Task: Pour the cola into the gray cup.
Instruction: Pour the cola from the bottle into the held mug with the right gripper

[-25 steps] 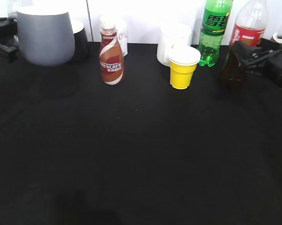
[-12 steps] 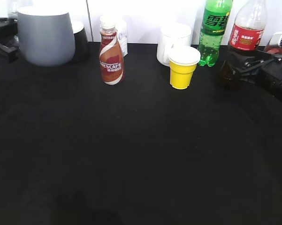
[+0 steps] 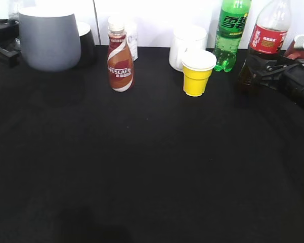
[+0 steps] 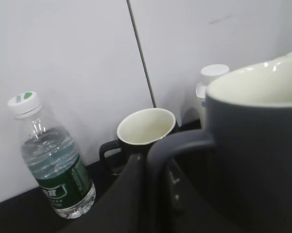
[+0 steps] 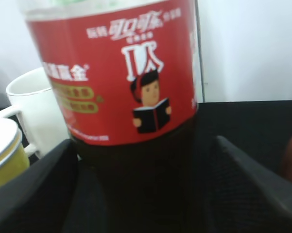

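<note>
The cola (image 3: 267,38), a clear bottle with a red label and dark liquid, stands slightly tilted at the back right. My right gripper (image 3: 255,68) is open round its dark lower body. The right wrist view shows the red label (image 5: 121,73) close up, with the jaws (image 5: 141,165) on both sides. The gray cup (image 3: 49,39) is at the back left. My left gripper (image 3: 4,44) is shut on its loop handle (image 4: 180,145). The left wrist view shows one finger (image 4: 158,167) against the handle and the cup's white inside.
A Nescafe bottle (image 3: 120,58), a yellow cup with a white lid (image 3: 197,73), a white mug (image 3: 184,45) and a green soda bottle (image 3: 230,35) stand along the back. A black mug (image 4: 143,133), a water bottle (image 4: 53,165) and a white bottle (image 4: 210,80) stand behind the gray cup.
The cola bottle and my right gripper have shifted a little. The gray cup and my left gripper have not moved.
</note>
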Robot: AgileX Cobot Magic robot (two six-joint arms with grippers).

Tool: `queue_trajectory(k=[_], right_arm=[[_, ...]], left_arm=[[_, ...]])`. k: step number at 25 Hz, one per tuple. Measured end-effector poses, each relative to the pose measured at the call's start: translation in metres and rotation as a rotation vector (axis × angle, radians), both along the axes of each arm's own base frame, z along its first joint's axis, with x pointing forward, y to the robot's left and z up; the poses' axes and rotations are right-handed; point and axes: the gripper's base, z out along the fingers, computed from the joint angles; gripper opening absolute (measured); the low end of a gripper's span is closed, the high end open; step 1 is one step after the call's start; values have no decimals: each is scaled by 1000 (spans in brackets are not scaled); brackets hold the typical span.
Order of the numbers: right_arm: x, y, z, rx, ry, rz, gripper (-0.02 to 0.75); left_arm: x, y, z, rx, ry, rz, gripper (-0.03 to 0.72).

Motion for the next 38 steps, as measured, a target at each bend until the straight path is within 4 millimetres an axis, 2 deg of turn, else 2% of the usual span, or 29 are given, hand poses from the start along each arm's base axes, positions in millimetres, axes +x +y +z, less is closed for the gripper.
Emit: queue_trajectory(k=[11, 17, 22, 23, 24, 26, 29, 34, 36, 38], right_arm=[[14, 1, 3, -25, 33, 5, 596], [30, 2, -22, 15, 84, 5, 596], [46, 2, -10, 23, 13, 8, 596], [46, 3, -12, 25, 16, 8, 580], [46, 3, -12, 28, 10, 11, 526], [46, 3, -12, 36, 5, 9, 354], [46, 5, -12, 149, 33, 24, 354], [43, 11, -12, 120, 33, 94, 354], [42, 12, -4, 38, 51, 116, 354], [38, 11, 27, -48, 64, 116, 354]], left_arm=[[0, 0, 0, 0, 0, 0, 55], [0, 0, 0, 6, 0, -5, 55], [0, -1, 0, 17, -1, -15, 55], [0, -1, 0, 17, -1, -15, 55], [0, -1, 0, 17, -1, -15, 55], [0, -1, 0, 17, -1, -15, 55], [-1, -1, -1, 27, 4, -19, 55], [-1, -1, -1, 29, 5, -20, 55], [-1, -1, -1, 29, 5, -20, 55], [-1, -2, -1, 28, 6, -23, 55]])
